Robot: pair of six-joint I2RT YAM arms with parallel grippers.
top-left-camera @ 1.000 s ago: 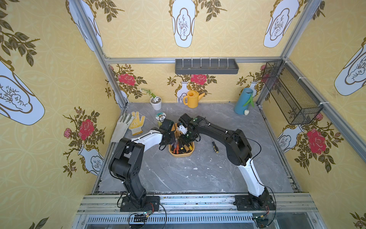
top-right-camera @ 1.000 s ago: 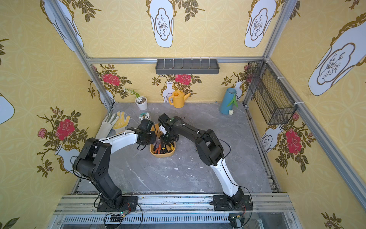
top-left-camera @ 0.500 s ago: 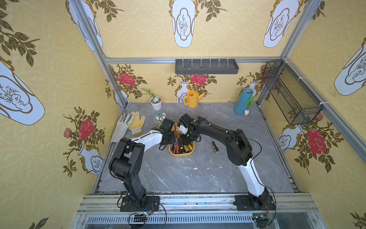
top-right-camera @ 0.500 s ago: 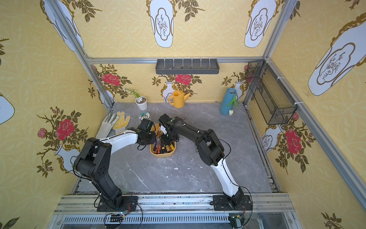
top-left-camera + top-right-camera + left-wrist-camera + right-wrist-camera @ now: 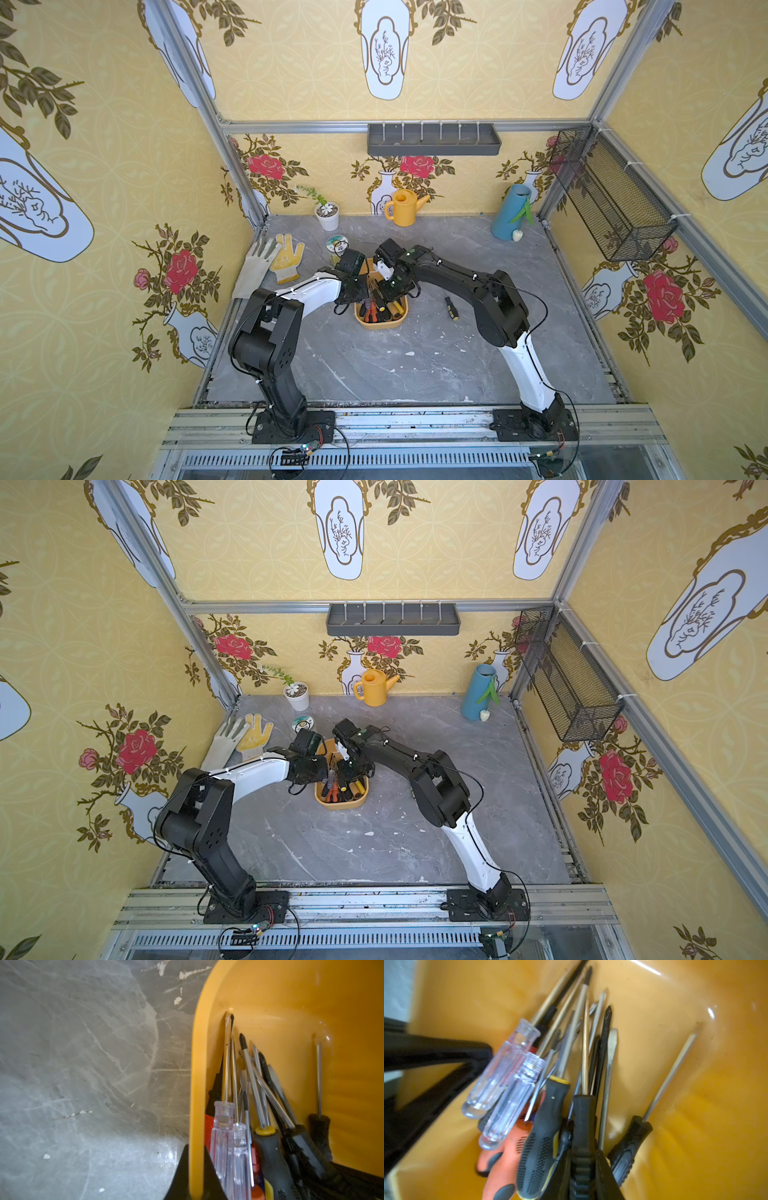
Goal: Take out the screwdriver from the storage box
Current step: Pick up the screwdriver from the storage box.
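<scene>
Both arms meet at the storage box (image 5: pixel 380 325), which sits near the middle of the surface (image 5: pixel 415 365). My left end effector (image 5: pixel 195 1159) is clamped on the box's side wall, one finger inside and one outside, bracing it. My right end effector (image 5: pixel 584 1147) reaches into the box. As far as the blurred wrist view allows, it is closed on the black-handled screwdriver (image 5: pixel 585 1043), which lies in the heap with its brass-coloured shaft pointing away from my wrist. Hazards, as I judge them:

- Neighbouring shafts crowd this shaft on both sides, so a lift may drag the yellow-collared screwdriver (image 5: pixel 544 1126) or the two clear-handled screwdrivers (image 5: pixel 500 1076) out with it.
- The hold is hard to verify and may be partial, so the tool may slip back.
- If the tangle binds, the pull passes to the box, which may tip or slide free of my left clamp.

A loose screwdriver (image 5: pixel 451 308) lies on the surface, apart from the box.
</scene>
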